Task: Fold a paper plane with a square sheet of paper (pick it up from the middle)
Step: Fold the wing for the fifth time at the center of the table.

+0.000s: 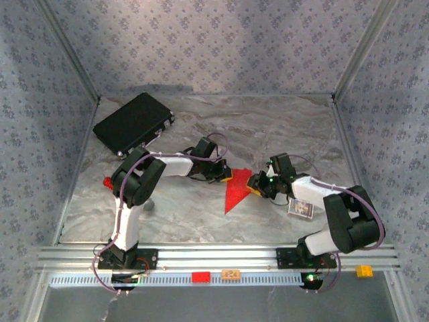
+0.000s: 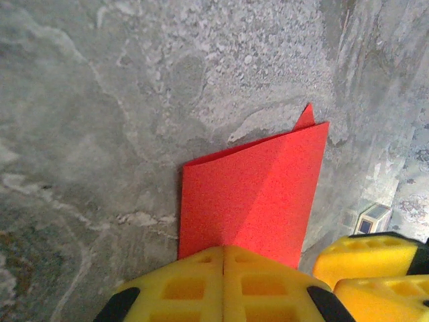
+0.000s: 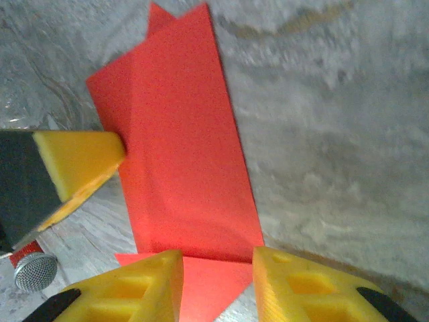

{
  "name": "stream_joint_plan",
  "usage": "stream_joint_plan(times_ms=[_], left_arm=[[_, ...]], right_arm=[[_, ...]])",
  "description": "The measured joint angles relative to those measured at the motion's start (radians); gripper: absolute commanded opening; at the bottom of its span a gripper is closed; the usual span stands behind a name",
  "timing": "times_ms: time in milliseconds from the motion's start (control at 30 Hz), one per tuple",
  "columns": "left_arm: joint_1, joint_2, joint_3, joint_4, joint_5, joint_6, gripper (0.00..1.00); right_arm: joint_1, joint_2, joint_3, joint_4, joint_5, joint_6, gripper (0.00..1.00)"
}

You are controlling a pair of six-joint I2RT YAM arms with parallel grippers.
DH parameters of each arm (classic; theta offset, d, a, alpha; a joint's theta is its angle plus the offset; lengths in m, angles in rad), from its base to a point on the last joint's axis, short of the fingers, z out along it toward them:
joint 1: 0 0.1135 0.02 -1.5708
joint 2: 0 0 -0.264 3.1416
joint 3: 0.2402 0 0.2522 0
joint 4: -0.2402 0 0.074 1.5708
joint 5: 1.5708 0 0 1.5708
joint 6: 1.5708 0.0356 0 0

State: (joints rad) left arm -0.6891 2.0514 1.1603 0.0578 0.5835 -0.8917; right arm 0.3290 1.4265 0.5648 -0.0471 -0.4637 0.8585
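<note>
Now | right gripper (image 3: 218, 258): jaws apart, straddling an edge of the paper (image 3: 181, 134) | left gripper (image 2: 223, 249): clamped on the paper, a creased wedge lying mid-table (image 1: 281, 127) between the grippers | risk: with one pinch only, a pull may swing the wedge or spring the crease, skewing the next fold.

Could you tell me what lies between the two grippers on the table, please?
The folded red sheet of paper lies between the left gripper and the right gripper, as the top view shows.
</note>
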Motion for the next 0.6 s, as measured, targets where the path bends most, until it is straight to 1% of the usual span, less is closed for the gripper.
stream_joint_plan(times_ms=[300,600], left_arm=[[0.0,0.0,0.0,0.0,0.0,0.0,0.05],[0.0,0.0,0.0,0.0,0.0,0.0,0.05]], right_arm=[[-0.04,0.094,0.1,-0.006,-0.002,-0.061,0.34],[-0.042,0.148,0.113,-0.009,-0.001,-0.076,0.34]])
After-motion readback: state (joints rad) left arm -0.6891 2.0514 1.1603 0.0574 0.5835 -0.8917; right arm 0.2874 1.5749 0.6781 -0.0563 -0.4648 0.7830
